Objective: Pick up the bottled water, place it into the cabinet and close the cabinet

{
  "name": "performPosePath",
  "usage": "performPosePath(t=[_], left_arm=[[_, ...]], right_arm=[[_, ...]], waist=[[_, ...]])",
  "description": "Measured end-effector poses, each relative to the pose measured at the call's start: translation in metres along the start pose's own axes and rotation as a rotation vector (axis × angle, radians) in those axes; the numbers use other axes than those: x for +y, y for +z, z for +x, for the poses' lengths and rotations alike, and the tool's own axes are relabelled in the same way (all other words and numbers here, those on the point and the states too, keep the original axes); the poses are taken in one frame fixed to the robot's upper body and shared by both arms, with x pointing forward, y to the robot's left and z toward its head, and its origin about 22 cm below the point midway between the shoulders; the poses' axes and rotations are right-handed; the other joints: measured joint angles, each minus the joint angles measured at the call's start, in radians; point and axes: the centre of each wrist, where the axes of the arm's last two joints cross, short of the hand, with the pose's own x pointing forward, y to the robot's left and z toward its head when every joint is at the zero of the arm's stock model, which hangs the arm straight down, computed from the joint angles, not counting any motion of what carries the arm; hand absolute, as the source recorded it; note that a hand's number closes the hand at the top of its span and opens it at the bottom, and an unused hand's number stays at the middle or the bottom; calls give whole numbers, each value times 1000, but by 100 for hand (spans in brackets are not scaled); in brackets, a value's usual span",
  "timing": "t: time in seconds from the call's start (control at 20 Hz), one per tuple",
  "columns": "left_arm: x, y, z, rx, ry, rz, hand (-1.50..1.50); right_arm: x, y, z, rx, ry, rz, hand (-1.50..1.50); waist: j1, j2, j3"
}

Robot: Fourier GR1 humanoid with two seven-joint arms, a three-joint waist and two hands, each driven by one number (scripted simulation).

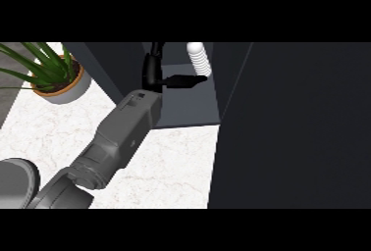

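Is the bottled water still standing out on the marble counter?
No. The bottled water is inside the open cabinet, with the left hand reaching in beside it, not on the counter.

The counter (174,162) has a pale marble top, white with faint grey-brown veins, and fills the lower left and middle of the view. On it, near the upper left, stands a potted plant (56,78) in a light round pot, soil showing and long green leaves fanning out toward the left edge. A dark cabinet (304,127) sits on the counter at the right, its open door a broad black panel along the counter's right side. Inside, a grey cabinet floor (190,105) (the other carrying surface here) meets the marble at its front edge, and a white ribbed bottle (197,59) stands upright toward its back.
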Motion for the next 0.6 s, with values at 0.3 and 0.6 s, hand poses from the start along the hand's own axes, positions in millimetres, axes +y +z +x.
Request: performPosePath(t=[0.3, 0.6], left_arm=[[-7, -3, 9, -36, 155, -122, -150], [-12, 5, 14, -27, 269, -159, -150]], right_arm=[[0, -1, 0, 1, 0, -9, -150], [-1, 0, 0, 18, 9, -15, -150]], waist=[[17, -7, 0], [40, -19, 1]])
